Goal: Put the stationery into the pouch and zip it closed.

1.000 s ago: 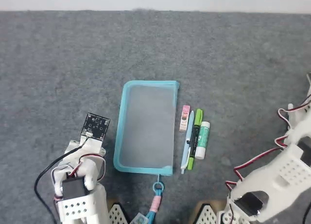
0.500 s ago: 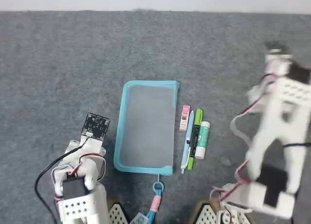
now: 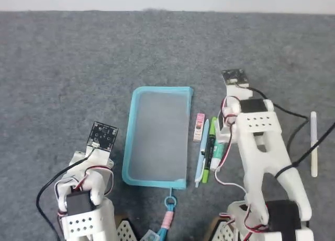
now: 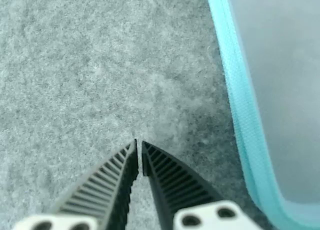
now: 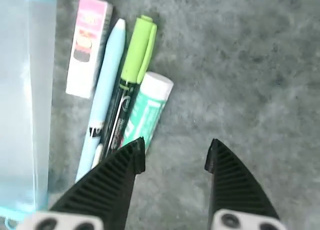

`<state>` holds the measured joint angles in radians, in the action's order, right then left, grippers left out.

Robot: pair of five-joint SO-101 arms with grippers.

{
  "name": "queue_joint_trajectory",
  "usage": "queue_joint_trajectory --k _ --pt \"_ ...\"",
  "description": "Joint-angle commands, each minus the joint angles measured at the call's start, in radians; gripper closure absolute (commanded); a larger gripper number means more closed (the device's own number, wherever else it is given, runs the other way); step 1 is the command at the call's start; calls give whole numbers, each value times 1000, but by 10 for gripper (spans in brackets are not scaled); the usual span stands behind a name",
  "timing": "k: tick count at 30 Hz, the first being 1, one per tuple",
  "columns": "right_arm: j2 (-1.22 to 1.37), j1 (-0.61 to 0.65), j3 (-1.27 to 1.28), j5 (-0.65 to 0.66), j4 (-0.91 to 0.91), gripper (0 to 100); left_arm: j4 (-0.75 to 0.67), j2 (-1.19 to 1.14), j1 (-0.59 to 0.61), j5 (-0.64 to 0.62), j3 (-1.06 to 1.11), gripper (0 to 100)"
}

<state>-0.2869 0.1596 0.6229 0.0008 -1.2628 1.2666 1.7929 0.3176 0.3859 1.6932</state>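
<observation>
Stationery, five pieces in all, lies on the grey table, a white pen-like stick apart at the far right and the other four in a tight row, toward the edge nearest the arms: a pink eraser box, a pale blue pen, a green marker and a glue stick. They lie parallel and touching, just beside the right long side of the pouch. That layout probably serves to keep each carry short. The pouch lies flat with nothing inside it, and its zip pull hangs off the corner facing the arms; whether the zip is open I cannot tell. The right gripper hangs over the row with its jaws moderately wide, one tip over the near end of the glue stick and marker, the other over bare table. That spread looks suited to taking the outermost piece first. The left gripper sits with its jaws pressed together on nothing, over bare table near the pouch's left long edge, likely parked there to steady the pouch later.
</observation>
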Motion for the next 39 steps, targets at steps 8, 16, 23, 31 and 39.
queue_joint_trajectory --k 8,16,23,31,39 --pt "182 36 28 -68 177 810 3 8 5 11 -5 989" --pt "288 31 34 -66 203 812 3 8 5 11 -5 989" --pt "306 -42 14 -44 206 995 3 8 5 11 -5 989" --pt "148 -366 -109 270 111 991 3 8 5 11 -5 989" --pt "153 -639 -319 591 87 991 3 8 5 11 -5 989"
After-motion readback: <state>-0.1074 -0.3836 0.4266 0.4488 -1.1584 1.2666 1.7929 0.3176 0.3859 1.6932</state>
